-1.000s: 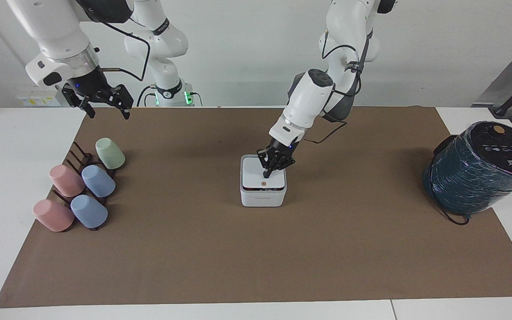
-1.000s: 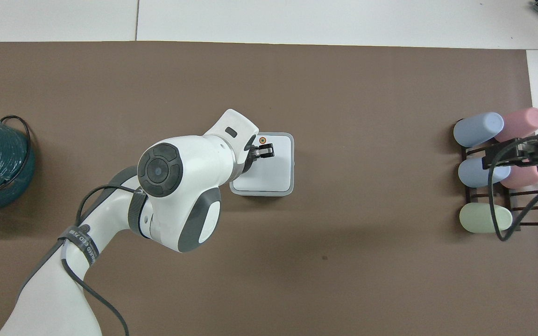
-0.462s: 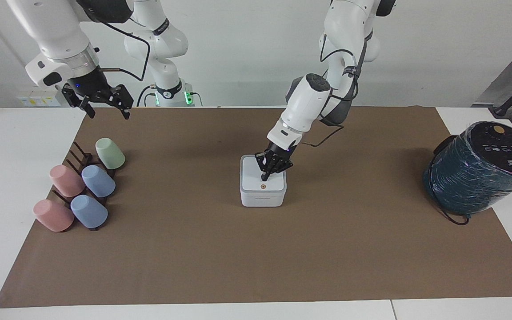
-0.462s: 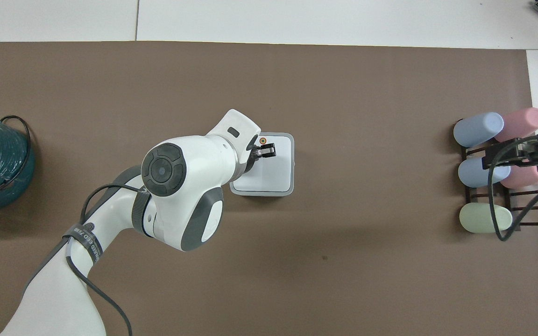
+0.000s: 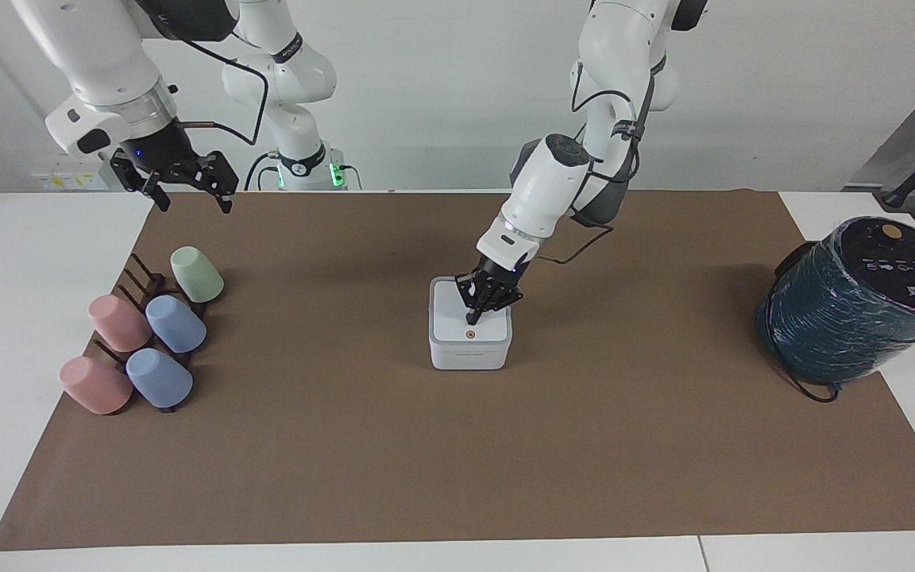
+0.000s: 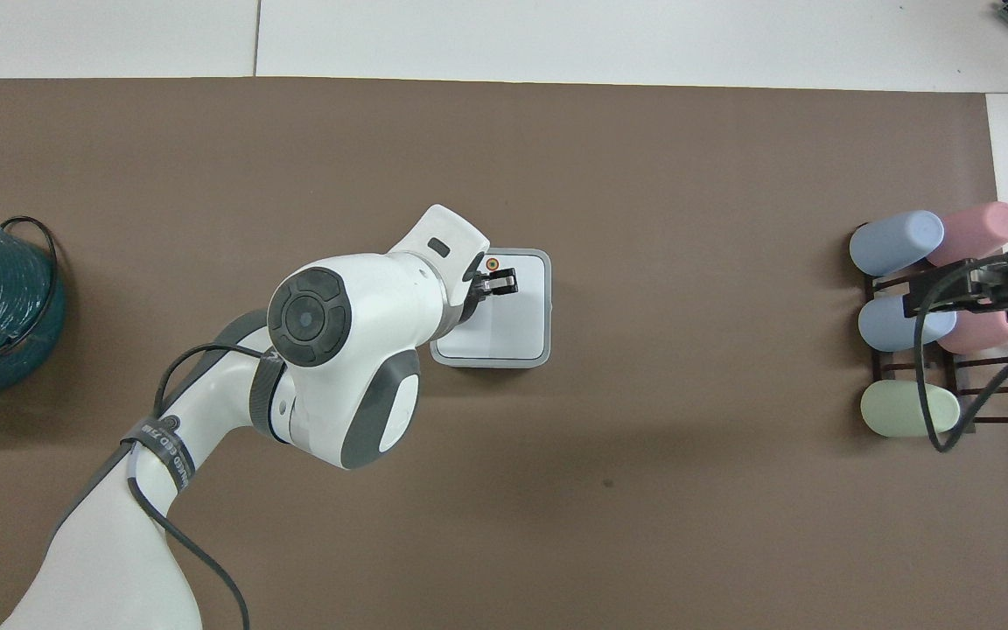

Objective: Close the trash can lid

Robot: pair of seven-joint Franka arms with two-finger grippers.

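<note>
A brown mat (image 5: 457, 445) covers most of the white table (image 5: 21, 318). Toward the right arm's end, a dark rack (image 5: 136, 278) holds five tilted cups: one green (image 5: 196, 274), two blue (image 5: 175, 323) and two pink (image 5: 118, 322). At the left arm's end stands a teal wrapped cylinder (image 5: 847, 318) with a black top and a cable at its base.

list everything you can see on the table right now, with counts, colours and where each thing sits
trash can: 1, white, mid-mat
lid: 1, white with orange dot, lying flat on the trash can
mat: 1, brown, covering most of the table
table: 1, white
cups: 5 (2 pink, 2 blue, 1 green), on the rack
rack: 1, dark, at the right arm's end
wrapped cylinder: 1, dark teal with black top, at the left arm's end
left pincer: fingertips down on the lid near the dot
right pincer: open, waiting over the mat's corner near the rack
</note>
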